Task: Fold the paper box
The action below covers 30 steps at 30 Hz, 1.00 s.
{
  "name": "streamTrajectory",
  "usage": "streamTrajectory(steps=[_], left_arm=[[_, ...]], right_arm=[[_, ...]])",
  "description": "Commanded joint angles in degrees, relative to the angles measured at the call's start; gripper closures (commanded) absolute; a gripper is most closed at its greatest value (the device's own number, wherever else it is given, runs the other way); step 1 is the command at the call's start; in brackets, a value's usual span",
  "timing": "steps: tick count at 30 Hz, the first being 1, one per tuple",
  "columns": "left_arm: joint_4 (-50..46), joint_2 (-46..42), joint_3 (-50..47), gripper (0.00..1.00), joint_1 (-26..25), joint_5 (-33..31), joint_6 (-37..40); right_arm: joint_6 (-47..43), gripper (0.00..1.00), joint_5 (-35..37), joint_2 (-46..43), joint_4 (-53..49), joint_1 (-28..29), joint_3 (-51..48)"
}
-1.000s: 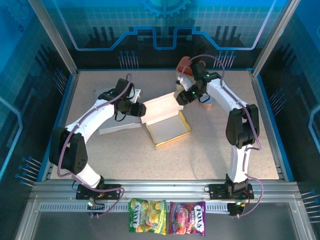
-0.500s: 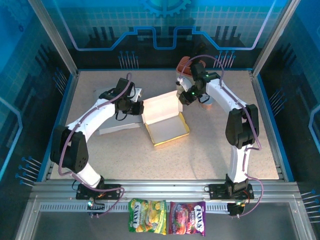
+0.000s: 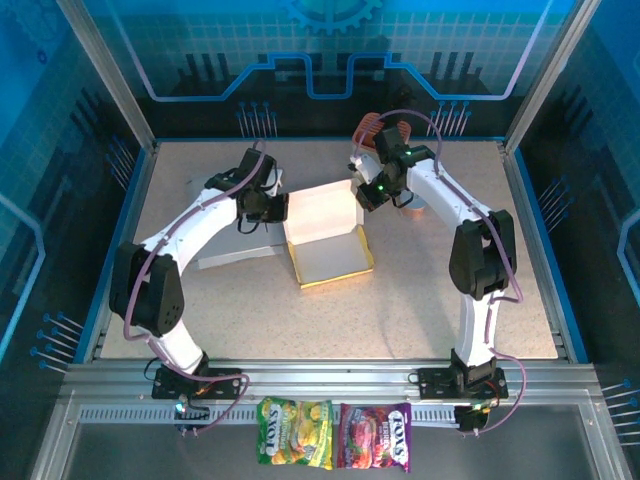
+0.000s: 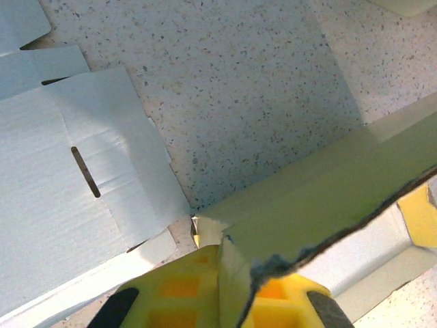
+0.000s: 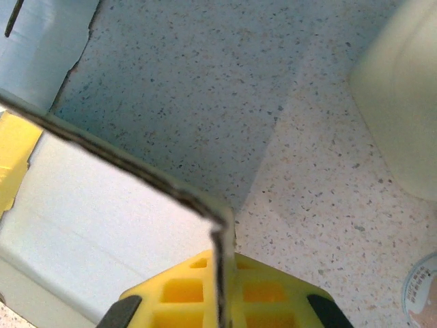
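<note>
The lid [image 3: 322,212] was already raised a sec ago, both arms barely moved since; the box [image 3: 330,262] sits centre frame, tray open. The left gripper [image 3: 274,207] and right gripper [image 3: 366,196] each pinch a lid side edge, so bring both fwd evenly to keep the crease straight. There's bare table [image 3: 400,300] below the box, but the flat sheet [image 3: 225,255] at left and pale container [image 5: 403,102] at right crowd sideways moves.

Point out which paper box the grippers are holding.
The yellow-lined box in the middle: left gripper and right gripper pinch its raised lid. The other box lies flat, unfolded, to its left.
</note>
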Motion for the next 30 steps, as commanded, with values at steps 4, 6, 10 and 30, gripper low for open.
streamTrajectory(steps=[4, 6, 10, 30], left_arm=[[-0.7, 1.8, 4.3, 1.00, -1.9, -2.5, -3.7], [-1.3, 2.4, 5.4, 1.00, -2.4, -3.5, -4.9], [-4.1, 4.7, 9.3, 1.00, -3.4, -6.9, -8.8], [18.9, 3.3, 2.3, 1.00, -6.4, -11.7, -13.3]], right_arm=[[6.3, 1.00, 3.8, -3.0, -1.4, 1.6, 2.1], [8.3, 1.00, 5.6, -3.1, -1.6, 2.4, 2.5], [13.9, 1.00, 10.5, -3.8, -1.3, 4.5, 2.6], [36.9, 1.00, 24.1, -13.5, 27.9, 12.0, -18.4]])
